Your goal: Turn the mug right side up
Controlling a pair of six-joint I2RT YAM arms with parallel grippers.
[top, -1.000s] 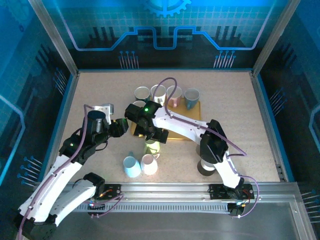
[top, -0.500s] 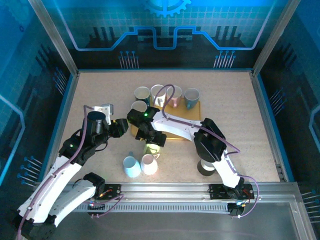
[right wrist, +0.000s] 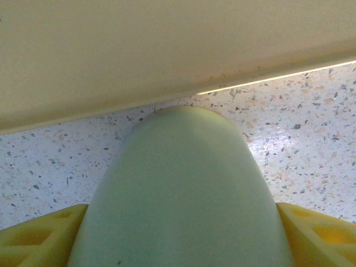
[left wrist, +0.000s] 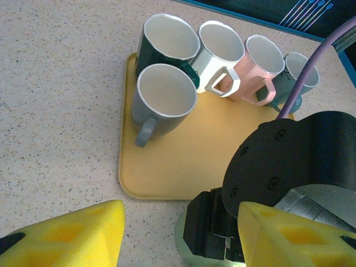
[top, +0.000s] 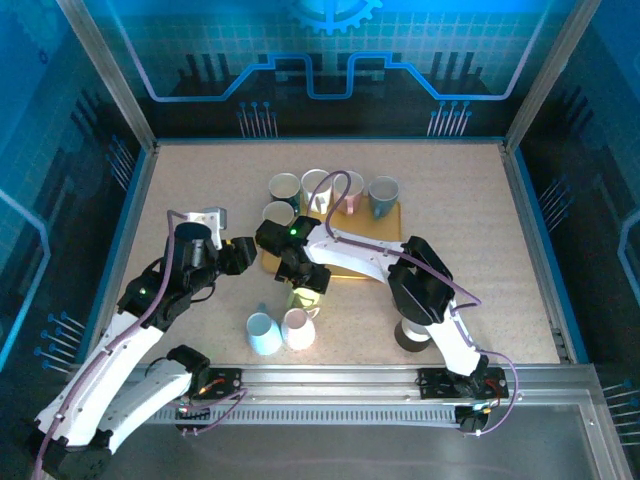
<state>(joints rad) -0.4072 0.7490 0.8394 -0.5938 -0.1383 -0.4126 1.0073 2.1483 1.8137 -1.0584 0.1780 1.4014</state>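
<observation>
Right fingers (right wrist: pixel 33 236) straddle the pale green mug (right wrist: pixel 183 194)
Firm hold cannot be told; left fingers (left wrist: pixel 72 233) spread, holding nothing

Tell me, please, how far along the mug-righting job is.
Done: five mugs stand upright on the yellow tray. In hand: the right gripper straddles the pale green mug beside the tray; whether it grips is unclear. Left: righting that mug, then seemingly the light blue mug and white mug near the arm bases.
</observation>
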